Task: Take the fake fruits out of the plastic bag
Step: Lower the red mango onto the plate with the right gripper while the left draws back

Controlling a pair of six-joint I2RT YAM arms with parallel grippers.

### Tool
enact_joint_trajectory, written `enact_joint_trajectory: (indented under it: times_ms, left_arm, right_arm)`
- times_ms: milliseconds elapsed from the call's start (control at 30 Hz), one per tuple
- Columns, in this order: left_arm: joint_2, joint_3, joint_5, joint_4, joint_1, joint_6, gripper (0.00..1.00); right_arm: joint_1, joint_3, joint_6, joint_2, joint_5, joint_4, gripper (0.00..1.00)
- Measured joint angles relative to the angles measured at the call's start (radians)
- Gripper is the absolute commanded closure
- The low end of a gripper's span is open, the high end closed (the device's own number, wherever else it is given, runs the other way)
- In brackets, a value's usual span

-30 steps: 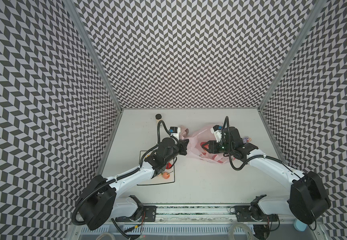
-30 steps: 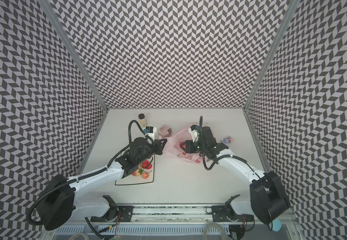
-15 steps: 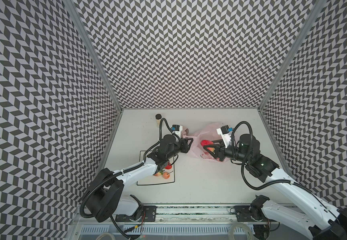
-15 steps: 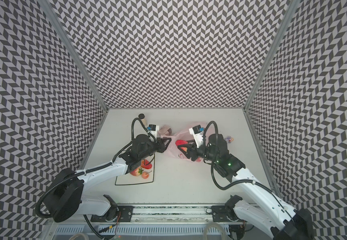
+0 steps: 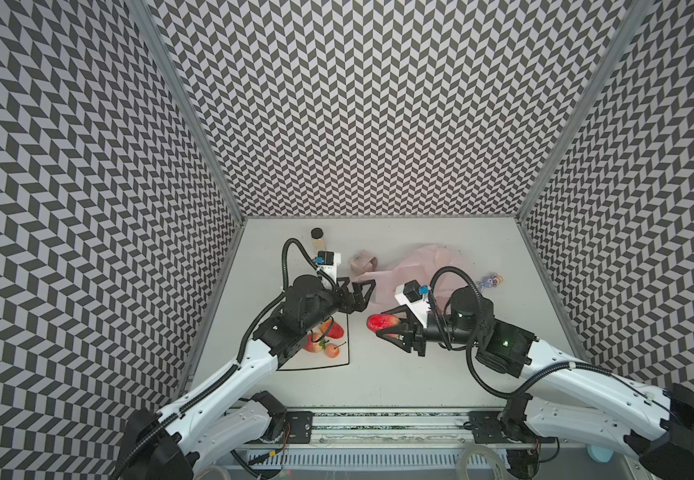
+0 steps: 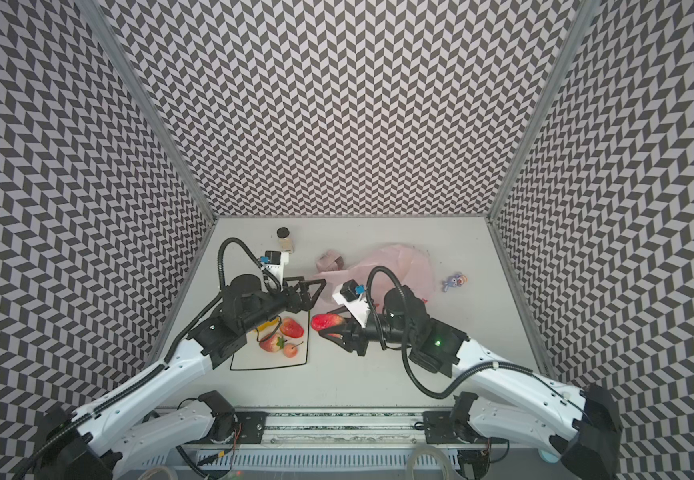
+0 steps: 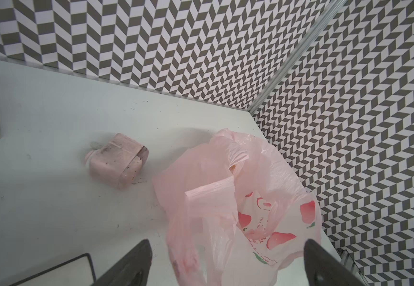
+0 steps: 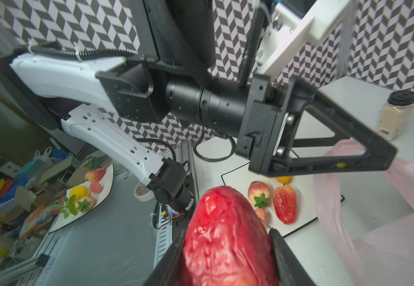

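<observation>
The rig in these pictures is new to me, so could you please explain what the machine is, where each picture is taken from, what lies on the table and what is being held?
It is a robot: a left arm and a right arm, each ending in a two-fingered gripper. Two pictures look down from overhead, side by side; two come from cameras on the wrists. On the table lie a pink plastic bag, a square plate with several fake fruits, a pinkish box, a jar and a purple toy. The right gripper is shut on a red strawberry, outside the bag. The left gripper is open at the bag's edge.
</observation>
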Motion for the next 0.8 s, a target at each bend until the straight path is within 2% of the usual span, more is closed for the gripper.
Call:
enact_joint_trajectory:
  times_ms: [167,267,367,467,633,800]
  left_arm:
    - [-0.082,0.098,-0.095,-0.212,0.142,-0.037,0.06]
    - [-0.121,0.174,-0.171,-0.316,0.254,-0.058,0.06]
    - [-0.158,0.252,-0.241,-0.402,0.331,-0.060,0.06]
    - [-0.204,0.321,-0.318,-0.480,0.348,-0.060,0.06]
    - [-0.300,0.353,-0.427,-0.590,0.348,-0.083,0.09]
    - [-0.365,0.351,-0.468,-0.670,0.349,-0.123,0.10]
  right_arm:
    - [0.103,0.026,-0.052,0.114,0.045,0.037,0.69]
    - [0.173,0.072,-0.068,0.244,0.147,0.069,0.69]
    - [0.223,0.196,-0.060,0.428,0.259,0.059,0.69]
    - [0.261,0.343,-0.039,0.605,0.375,0.050,0.68]
    - [0.314,0.493,-0.033,0.816,0.552,0.067,0.68]
    - [0.358,0.660,-0.045,1.010,0.696,0.027,0.64]
